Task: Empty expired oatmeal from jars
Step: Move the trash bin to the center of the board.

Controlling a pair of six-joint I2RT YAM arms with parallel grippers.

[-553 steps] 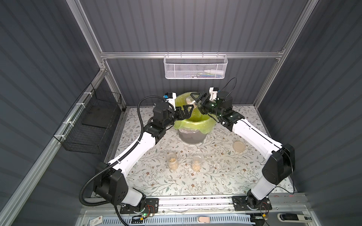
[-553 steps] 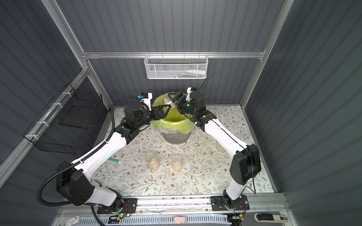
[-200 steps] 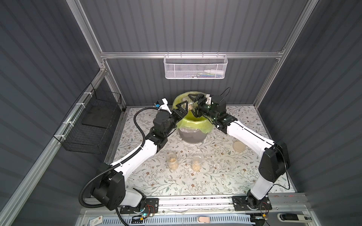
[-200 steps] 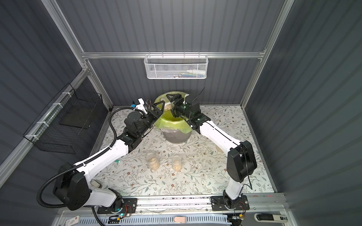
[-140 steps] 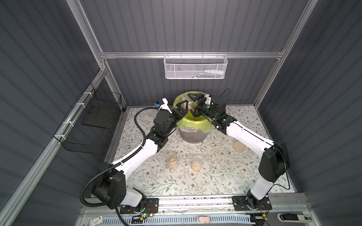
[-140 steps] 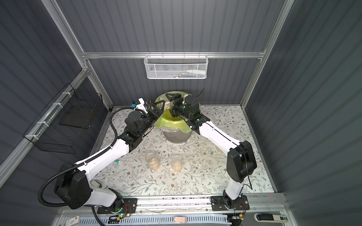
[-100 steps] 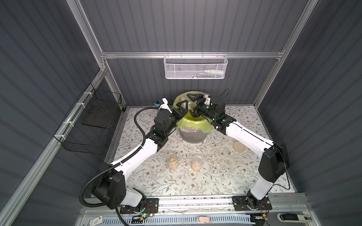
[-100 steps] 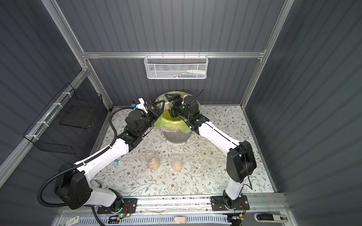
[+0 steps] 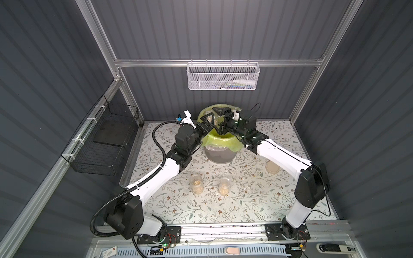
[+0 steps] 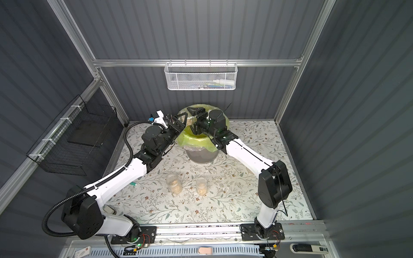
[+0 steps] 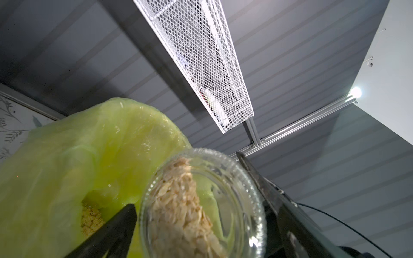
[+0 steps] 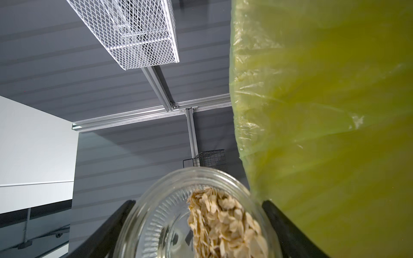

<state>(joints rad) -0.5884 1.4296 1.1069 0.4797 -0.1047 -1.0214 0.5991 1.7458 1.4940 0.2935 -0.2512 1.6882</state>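
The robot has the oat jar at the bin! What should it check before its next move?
1. Right pincer grips the squat jar: ok, a finger on each side.
2. Jar over the bagged bin: ok.
3. Jar emptied: not ok, oatmeal inside.
4. Left pincer clear of the jar: cannot tell; it is open, fingers close around the base.
5. Lid off: ok, it lies on the table.
6. Two narrower jars upright, waiting: ok.

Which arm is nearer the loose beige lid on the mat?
Right. Its forearm passes just above the lid; the left arm reaches the bin from the opposite side.
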